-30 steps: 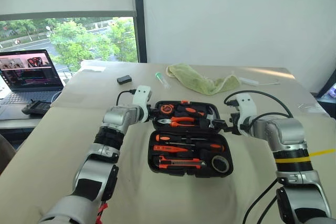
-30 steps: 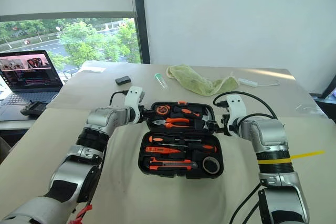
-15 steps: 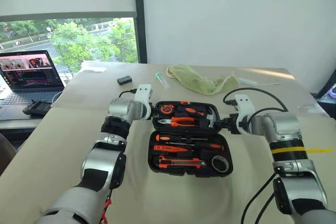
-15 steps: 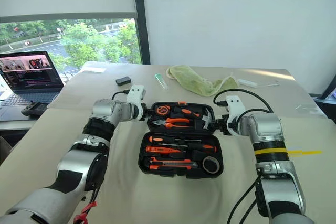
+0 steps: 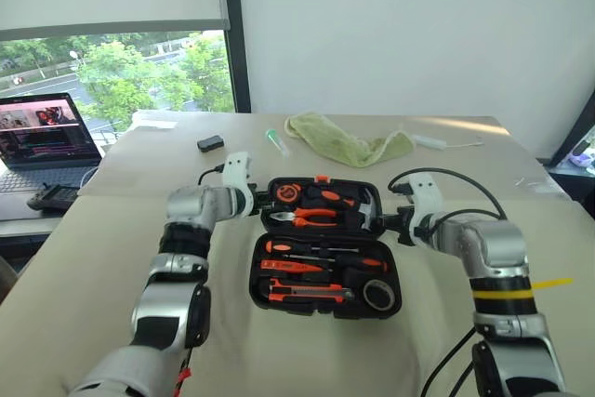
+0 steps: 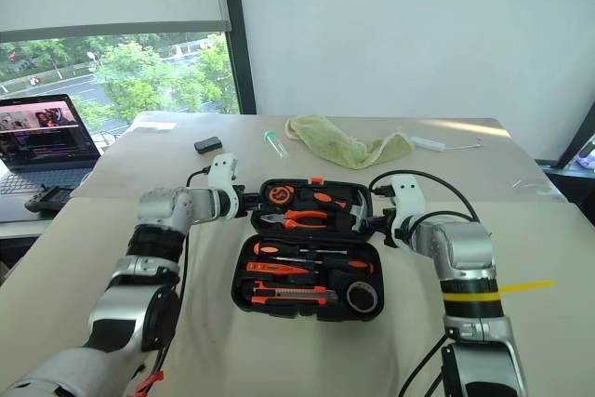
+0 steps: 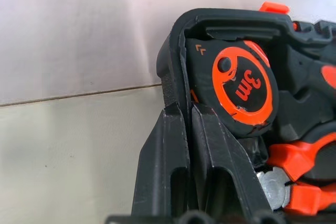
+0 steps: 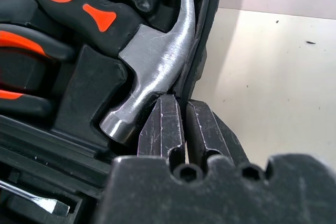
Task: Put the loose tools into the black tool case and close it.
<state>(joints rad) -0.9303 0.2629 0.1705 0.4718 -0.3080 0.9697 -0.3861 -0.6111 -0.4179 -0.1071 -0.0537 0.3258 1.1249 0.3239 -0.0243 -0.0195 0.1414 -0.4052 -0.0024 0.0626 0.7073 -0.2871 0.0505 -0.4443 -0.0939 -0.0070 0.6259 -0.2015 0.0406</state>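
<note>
The black moulded plastic tool case is seen lying open on the cloth-covered desk, with the two long black-and-orange screwdrivers, orange-black utility knife and small black tape roll seated in its near half. The far half's left wall is pinched by the left claw, beside an orange-faced tape measure. The right wall is pinched by the right claw, beside a steel-headed hammer.
</note>
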